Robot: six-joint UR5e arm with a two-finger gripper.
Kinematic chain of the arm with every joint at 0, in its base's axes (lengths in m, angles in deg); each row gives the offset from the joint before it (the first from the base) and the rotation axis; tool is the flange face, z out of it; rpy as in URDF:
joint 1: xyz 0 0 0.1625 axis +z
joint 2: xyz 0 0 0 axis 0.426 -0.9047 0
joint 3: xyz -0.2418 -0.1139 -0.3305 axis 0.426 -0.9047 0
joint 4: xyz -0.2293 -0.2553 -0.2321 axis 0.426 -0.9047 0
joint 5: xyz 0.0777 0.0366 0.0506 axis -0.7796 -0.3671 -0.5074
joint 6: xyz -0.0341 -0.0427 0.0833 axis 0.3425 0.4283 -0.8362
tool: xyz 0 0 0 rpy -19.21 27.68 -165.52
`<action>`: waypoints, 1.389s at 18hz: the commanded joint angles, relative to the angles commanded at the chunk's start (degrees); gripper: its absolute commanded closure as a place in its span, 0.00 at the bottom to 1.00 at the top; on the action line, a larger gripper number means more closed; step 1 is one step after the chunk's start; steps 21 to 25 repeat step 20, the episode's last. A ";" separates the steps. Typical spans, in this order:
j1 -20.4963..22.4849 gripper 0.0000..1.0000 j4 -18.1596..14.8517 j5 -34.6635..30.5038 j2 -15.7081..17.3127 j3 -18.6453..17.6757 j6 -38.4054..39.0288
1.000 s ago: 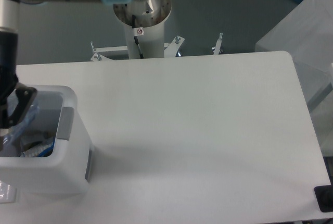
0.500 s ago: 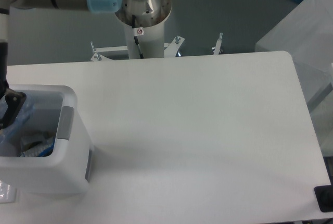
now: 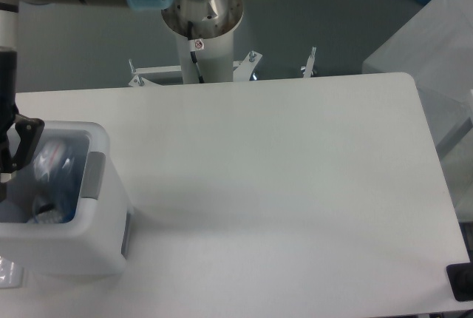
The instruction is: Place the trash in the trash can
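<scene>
Bin at near left of table. Bottle lies inside it, just right of and below the gripper; wrapper not clearly distinguishable. Gripper over bin's left side, cut by frame edge; jaw opening cannot be told. Arm base beyond.

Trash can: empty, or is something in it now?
Not empty. Inside the trash can lies the bottle, beside the gripper at the rim.
</scene>
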 joint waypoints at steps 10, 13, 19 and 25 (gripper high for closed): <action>8.34 0.00 0.09 0.53 -0.78 1.74 -1.40; 11.41 0.00 0.00 0.44 -2.72 3.95 -2.80; 16.08 0.00 -0.53 -0.88 -2.72 1.33 -14.59; 16.78 0.00 -0.53 -0.88 -2.46 0.71 -14.68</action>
